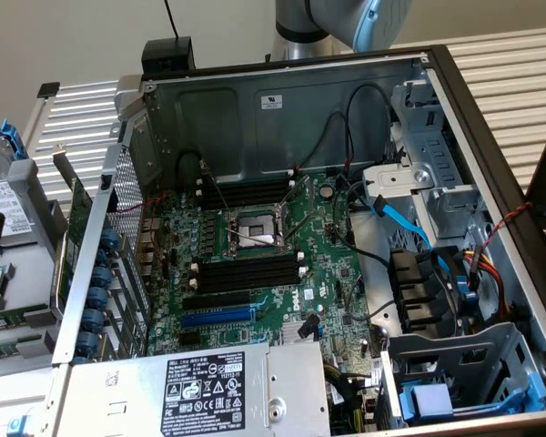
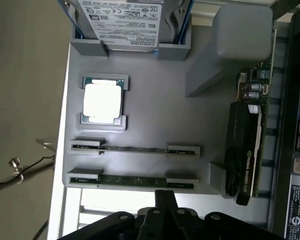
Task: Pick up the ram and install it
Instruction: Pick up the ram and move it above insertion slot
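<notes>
Two ram sticks stand on edge in grey holders on a grey parts tray [image 2: 155,105]: one ram stick [image 2: 135,149] in the middle row, the other ram stick [image 2: 132,180] in the row nearest my gripper. My gripper [image 2: 165,195] hovers just off that nearer stick, its black fingers shut together and holding nothing. In the exterior view, the open computer case shows the green motherboard [image 1: 273,291] with empty black memory slots [image 1: 246,275] beside the processor socket [image 1: 253,228]. The arm's elbow [image 1: 346,18] rises behind the case.
On the tray also sit a processor chip [image 2: 103,103], a hard drive [image 2: 127,22] and a black graphics card [image 2: 244,150]. Inside the case are a power supply [image 1: 209,391], blue and black cables [image 1: 409,246] and drive cages [image 1: 455,373]. The case walls ring the motherboard.
</notes>
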`<state>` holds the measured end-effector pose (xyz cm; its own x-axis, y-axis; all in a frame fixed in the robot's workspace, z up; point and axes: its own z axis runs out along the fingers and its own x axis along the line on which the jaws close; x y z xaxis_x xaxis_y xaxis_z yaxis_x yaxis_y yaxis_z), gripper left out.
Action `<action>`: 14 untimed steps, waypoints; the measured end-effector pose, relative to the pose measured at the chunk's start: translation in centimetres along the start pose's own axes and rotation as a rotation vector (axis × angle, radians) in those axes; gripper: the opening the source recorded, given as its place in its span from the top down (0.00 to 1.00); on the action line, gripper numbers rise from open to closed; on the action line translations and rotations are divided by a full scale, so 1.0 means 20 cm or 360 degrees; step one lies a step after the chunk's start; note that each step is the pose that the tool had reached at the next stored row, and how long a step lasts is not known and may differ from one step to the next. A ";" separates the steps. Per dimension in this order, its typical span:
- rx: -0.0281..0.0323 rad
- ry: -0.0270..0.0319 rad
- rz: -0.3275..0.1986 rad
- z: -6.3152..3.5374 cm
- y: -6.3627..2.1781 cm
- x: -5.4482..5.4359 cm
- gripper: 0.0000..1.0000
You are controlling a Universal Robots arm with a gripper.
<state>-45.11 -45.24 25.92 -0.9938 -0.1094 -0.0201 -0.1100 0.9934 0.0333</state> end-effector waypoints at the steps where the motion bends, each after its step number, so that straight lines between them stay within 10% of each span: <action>1: -0.00005 0.00008 -0.0025 0.001 0.000 0.00 0.89; 14: -0.00075 0.00123 -0.0371 0.017 0.000 0.00 0.89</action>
<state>-45.19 -45.23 25.57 -0.9416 -0.3360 -0.0201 -0.3365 0.9411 0.0333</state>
